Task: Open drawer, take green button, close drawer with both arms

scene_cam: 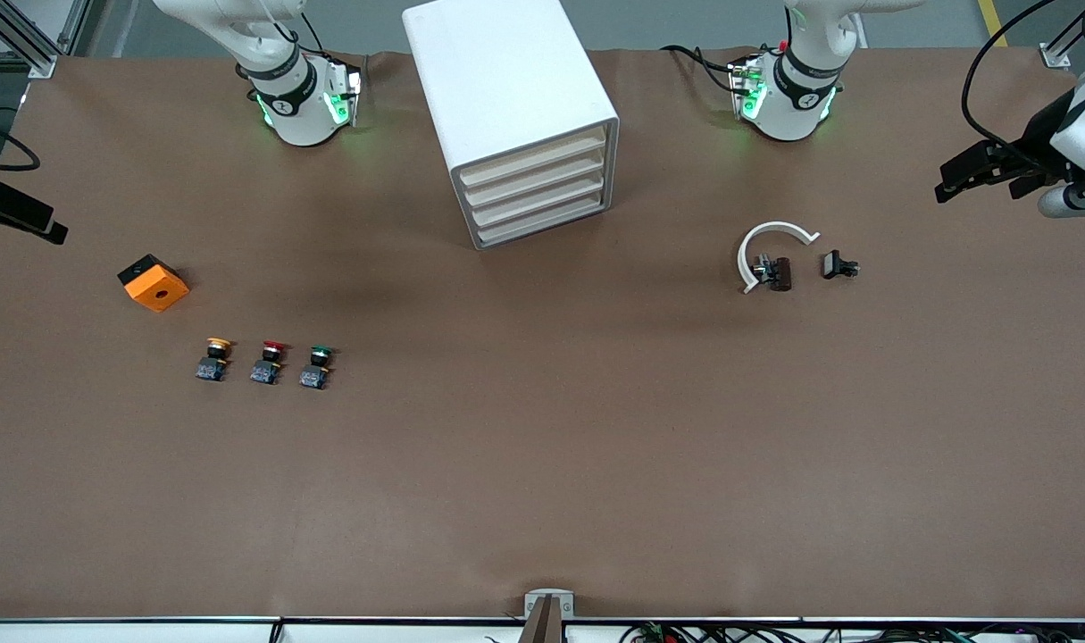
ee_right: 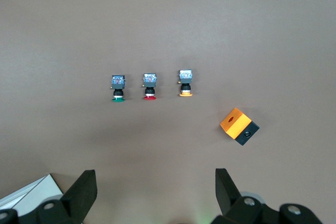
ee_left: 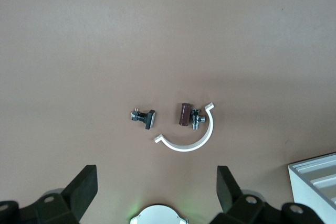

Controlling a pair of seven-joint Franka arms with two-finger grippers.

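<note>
both jaws spread – green button (scene_cam: 316,365) beside red-capped one (scene_cam: 268,361).

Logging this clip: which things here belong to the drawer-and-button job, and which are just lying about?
Job:
bottom drawer, shut
green button, on the table
left gripper, open
right gripper, open

Lying about:
yellow button
red button
orange box
white clip
black part

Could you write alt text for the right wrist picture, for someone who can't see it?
Three small push buttons lie in a row on a brown table: the green-capped button, a red-capped one and a yellow-capped one, with an orange and black box nearby. The right end effector hangs above, fingers open.
</note>
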